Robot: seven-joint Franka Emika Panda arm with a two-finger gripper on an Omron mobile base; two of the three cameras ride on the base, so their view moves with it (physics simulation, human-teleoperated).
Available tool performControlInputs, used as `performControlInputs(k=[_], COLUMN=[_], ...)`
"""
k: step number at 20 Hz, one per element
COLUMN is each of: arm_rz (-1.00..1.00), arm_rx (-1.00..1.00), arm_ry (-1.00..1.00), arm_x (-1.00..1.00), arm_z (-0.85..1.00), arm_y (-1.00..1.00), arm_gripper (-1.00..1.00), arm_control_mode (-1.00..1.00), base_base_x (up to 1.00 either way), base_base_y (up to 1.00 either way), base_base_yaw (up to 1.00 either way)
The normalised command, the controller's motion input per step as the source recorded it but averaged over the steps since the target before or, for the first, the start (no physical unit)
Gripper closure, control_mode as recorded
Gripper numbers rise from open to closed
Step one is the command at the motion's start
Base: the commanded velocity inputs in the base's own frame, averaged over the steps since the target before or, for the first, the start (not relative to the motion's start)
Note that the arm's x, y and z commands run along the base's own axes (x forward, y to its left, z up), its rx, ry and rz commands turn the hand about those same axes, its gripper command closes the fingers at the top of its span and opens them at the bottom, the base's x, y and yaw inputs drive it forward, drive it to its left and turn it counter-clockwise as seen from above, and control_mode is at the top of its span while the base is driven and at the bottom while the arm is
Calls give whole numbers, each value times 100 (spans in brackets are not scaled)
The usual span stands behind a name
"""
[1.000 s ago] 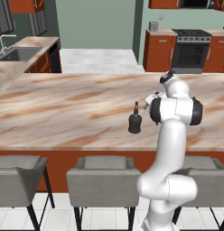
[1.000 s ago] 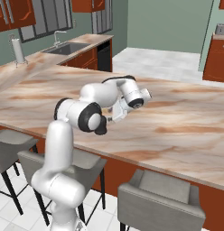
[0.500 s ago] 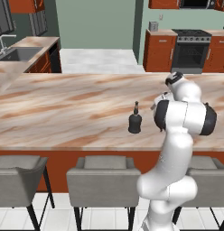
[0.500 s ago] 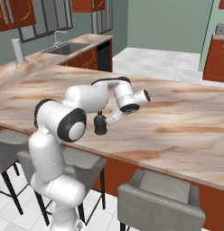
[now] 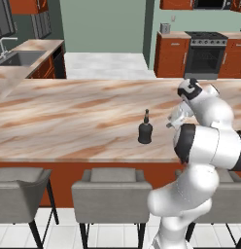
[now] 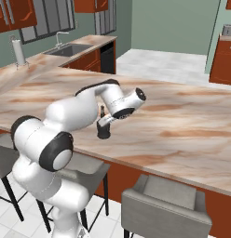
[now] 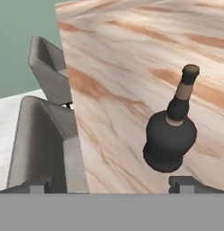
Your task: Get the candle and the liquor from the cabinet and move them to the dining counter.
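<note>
A: We face the long beige-and-brown veined marble-look dining counter (image 5: pixel 69 116), with grey padded stools (image 5: pixel 111 194) along its near edge.

B: Where is the liquor?

A: We see the black squat-bodied bottle with thin neck and brownish cap (image 5: pixel 145 128) upright on the counter, near its front edge. In the hand view it (image 7: pixel 171 135) sits at three o'clock.

B: And the tool?

A: Our two-finger gripper (image 5: pixel 174 118) hangs at the bottle's three o'clock, apart from it, jaws spread wide and empty.
</note>
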Motion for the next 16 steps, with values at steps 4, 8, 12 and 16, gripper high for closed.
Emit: performControlInputs(k=[4, 8, 12, 16], arm_rz=[-22, -27, -33, -38], arm_rx=[-3, -5, -9, -6], arm_ry=[35, 15, 0, -3], arm_x=[-40, -48, -52, -57], arm_z=[29, 24, 20, 16], arm_y=[0, 0, 4, 6], arm_gripper=[-100, -100, -100, -100], arm_control_mode=[-100, -100, -100, -100], base_base_x=[0, 0, 0, 0], base_base_y=[0, 0, 0, 0], base_base_yaw=[0, 0, 0, 0])
